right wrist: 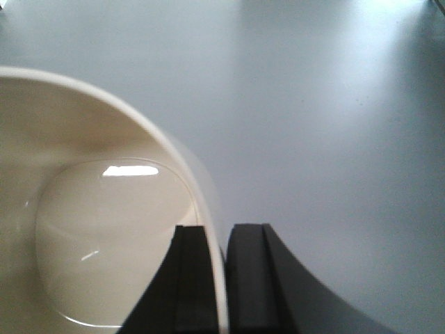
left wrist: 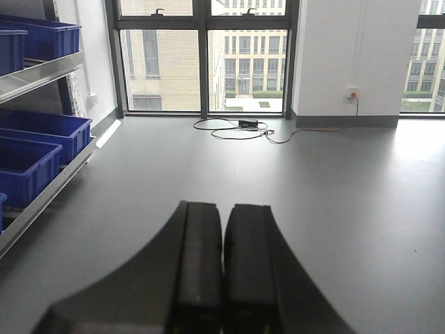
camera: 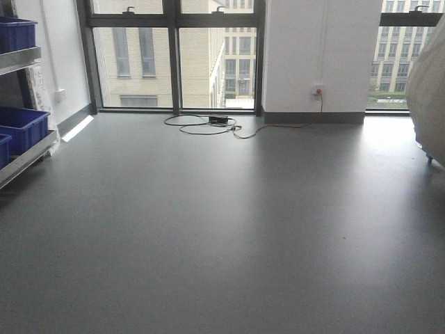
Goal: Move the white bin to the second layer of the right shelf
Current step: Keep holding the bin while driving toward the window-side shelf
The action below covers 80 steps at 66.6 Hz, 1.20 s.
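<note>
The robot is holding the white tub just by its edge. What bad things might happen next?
1. The right gripper pinches only one thin wall of the glossy white bin, so the bin might slip or tip while carried.
2. The left gripper is shut and not helping, so nothing would catch the bin.
3. A cable lies loose on the floor; driving over it might snag the robot.

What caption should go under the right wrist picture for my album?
The right hand grips the rim of the white bin, one finger inside, one outside, over grey floor.
</note>
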### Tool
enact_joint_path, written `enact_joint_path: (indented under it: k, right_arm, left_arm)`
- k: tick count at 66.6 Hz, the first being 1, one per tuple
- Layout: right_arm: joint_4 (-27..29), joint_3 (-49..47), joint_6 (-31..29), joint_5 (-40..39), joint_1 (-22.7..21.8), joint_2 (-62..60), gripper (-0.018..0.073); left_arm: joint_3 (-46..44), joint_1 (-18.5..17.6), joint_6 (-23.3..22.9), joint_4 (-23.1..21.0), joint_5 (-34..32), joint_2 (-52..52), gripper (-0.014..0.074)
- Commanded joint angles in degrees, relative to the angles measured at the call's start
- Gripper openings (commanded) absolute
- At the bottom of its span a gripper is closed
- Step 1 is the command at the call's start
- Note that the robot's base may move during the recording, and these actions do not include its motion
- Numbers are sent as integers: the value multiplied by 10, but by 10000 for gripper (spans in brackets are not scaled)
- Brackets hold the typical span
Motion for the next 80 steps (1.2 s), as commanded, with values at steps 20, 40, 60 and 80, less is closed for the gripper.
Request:
enact_joint_path:
  k: [20, 40, 60, 80]
  right_arm:
    - [1, -18, 1, -58, 1, -1, 68]
    - [1, -18, 1, -58, 1, -1, 68]
    - [1, -18, 1, -58, 1, -1, 68]
    - [1, -18, 1, -58, 1, -1, 68]
  left_arm:
    - [21, -2, -3, -4, -46, -9, 85]
    - [21, -2, -3, -4, -46, -9, 85]
    - [21, -2, -3, -4, -46, -9, 85]
    - [21, -2, -3, -4, -46, -9, 85]
